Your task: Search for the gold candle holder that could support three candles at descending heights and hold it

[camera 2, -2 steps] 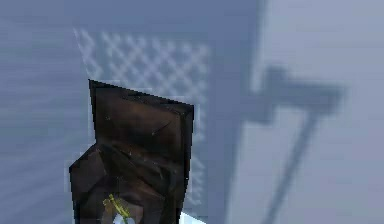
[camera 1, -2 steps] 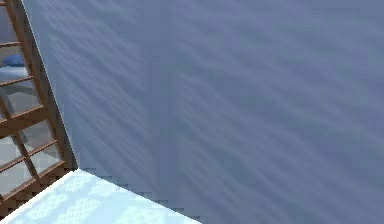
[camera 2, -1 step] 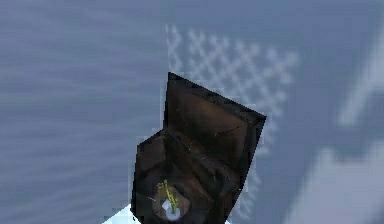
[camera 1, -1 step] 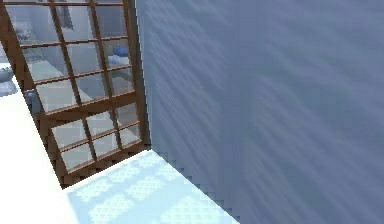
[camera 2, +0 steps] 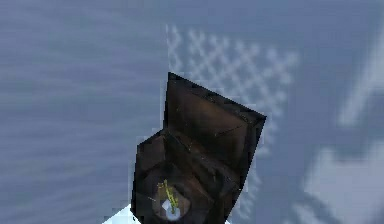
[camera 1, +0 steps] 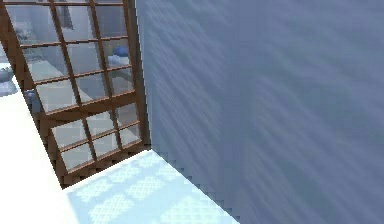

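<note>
A big blue wall (camera 1: 260, 100) stands close, beside a glass-paned door (camera 1: 85, 90). My dark arm (camera 2: 205, 150) looks tucked short, maybe for that. The tiny gold speck (camera 2: 171, 207) on it might be the candle holder. My pincer? Can't tell.

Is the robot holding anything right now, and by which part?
It cannot be told. A small gold thing shows against my dark arm.

Forward view: I see a brown-framed glass door (camera 1: 85, 90) of many small panes at the left, meeting a blue-grey wall (camera 1: 270, 100) at the right, with pale floor (camera 1: 130, 195) below. Arm side view: blue-grey wall (camera 2: 70, 90).
</note>
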Robot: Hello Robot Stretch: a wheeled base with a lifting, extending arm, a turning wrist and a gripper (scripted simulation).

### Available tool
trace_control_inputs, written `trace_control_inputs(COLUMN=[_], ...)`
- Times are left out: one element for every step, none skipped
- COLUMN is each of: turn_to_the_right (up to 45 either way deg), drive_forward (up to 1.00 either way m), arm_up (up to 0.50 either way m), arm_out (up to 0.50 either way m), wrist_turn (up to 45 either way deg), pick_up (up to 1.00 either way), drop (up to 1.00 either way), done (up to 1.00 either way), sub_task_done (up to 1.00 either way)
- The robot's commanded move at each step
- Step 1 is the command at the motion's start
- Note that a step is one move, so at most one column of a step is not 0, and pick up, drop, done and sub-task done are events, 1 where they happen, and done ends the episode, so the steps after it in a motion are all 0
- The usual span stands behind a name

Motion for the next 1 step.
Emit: trace_control_inputs(turn_to_the_right=[0.0], drive_forward=[0.00], arm_up=[0.18], arm_out=[0.00], wrist_turn=[0.0], pick_up=[0.00], drop=[0.00], done=[0.00], sub_task_done=[0.00])
